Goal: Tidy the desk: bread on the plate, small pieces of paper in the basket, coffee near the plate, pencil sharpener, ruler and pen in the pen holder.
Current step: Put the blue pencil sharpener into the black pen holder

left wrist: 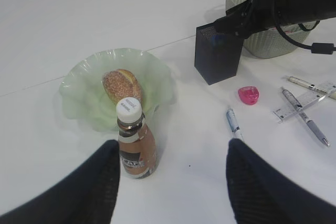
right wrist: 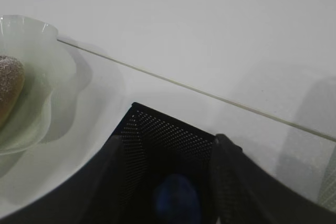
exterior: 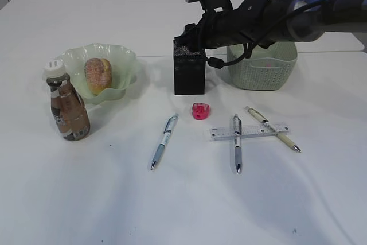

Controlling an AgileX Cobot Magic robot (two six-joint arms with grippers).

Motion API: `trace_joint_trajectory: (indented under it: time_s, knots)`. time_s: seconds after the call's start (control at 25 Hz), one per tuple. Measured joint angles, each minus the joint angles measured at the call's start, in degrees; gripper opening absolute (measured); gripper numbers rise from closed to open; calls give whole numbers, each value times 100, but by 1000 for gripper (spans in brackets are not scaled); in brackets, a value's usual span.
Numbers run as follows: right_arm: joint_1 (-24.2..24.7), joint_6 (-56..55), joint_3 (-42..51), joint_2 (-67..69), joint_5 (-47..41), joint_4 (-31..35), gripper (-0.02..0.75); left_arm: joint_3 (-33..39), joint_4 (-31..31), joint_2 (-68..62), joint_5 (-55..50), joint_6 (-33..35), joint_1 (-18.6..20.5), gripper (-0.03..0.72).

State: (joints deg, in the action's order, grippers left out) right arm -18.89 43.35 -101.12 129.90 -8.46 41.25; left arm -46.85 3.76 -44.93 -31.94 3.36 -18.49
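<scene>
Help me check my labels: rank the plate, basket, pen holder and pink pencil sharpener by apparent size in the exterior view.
1. plate
2. basket, partly hidden by the right arm, so its place against the plate is unsure
3. pen holder
4. pencil sharpener, clearly smallest

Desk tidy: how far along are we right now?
Done: bread on the plate, coffee beside it. In hand: right gripper over the pen holder, something blue inside. Left: pencil sharpener, ruler and three pens.
</scene>
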Motion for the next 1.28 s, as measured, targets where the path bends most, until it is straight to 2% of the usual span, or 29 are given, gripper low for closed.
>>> trace_joint_trajectory:
  time_s: [0.52, 0.84, 0.88, 0.92, 0.96, 1.08, 1.12, 1.2, 1.28]
  knots:
    - [0, 0, 0, -29, -241, 90, 426, 0, 0, 0, 0, 0, 0, 448]
    - [97, 0, 0, -604, -1409, -124, 426, 0, 0, 0, 0, 0, 0, 448]
    - [135, 0, 0, -769, -1779, -375, 426, 0, 0, 0, 0, 0, 0, 448]
    - [135, 0, 0, -769, -1779, -375, 426, 0, 0, 0, 0, 0, 0, 448]
    - [181, -117, -10, -1007, -2370, -855, 426, 0, 0, 0, 0, 0, 0, 448]
    - [183, -480, -32, -1167, -2857, -1344, 426, 0, 0, 0, 0, 0, 0, 448]
    - [183, -829, -103, -1245, -3326, -1741, 426, 0, 0, 0, 0, 0, 0, 448]
    - [183, -970, -141, -1270, -3527, -1924, 426, 0, 0, 0, 0, 0, 0, 448]
    - [183, -1713, -391, -1302, -4510, -2446, 426, 0, 0, 0, 0, 0, 0, 448]
